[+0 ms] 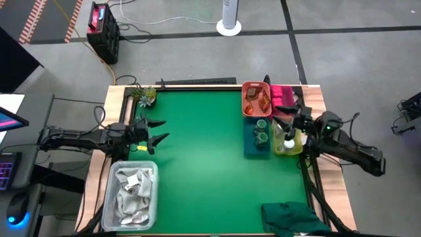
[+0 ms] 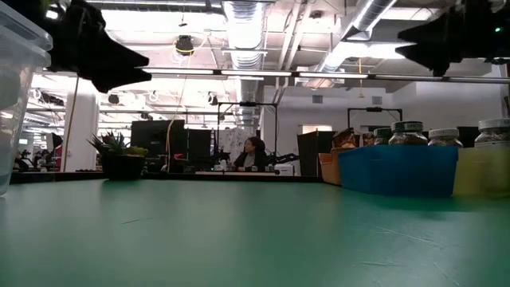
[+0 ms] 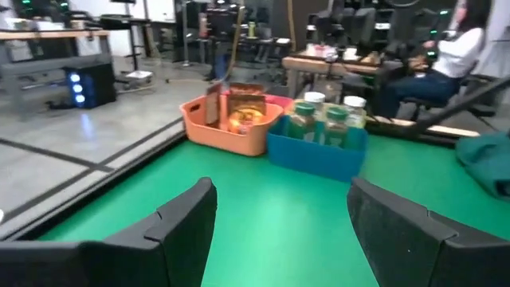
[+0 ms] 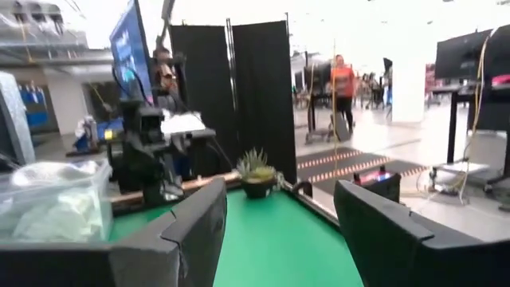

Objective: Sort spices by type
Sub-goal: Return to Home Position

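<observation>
The spices sit in four small bins at the table's far right. An orange bin holds orange-brown packets. A pink bin stands beside it. The blue bin holds two green-lidded jars. In the yellow bin stands a white-capped jar. My right gripper hovers open above the pink and yellow bins, its fingers holding nothing. My left gripper is open above the table's left side, far from the bins, pointing toward them.
A clear box of white rags stands at the near left, close below the left gripper. A small spiky plant sits at the far left corner. A dark green cloth lies at the near right. Bare green mat spans the middle.
</observation>
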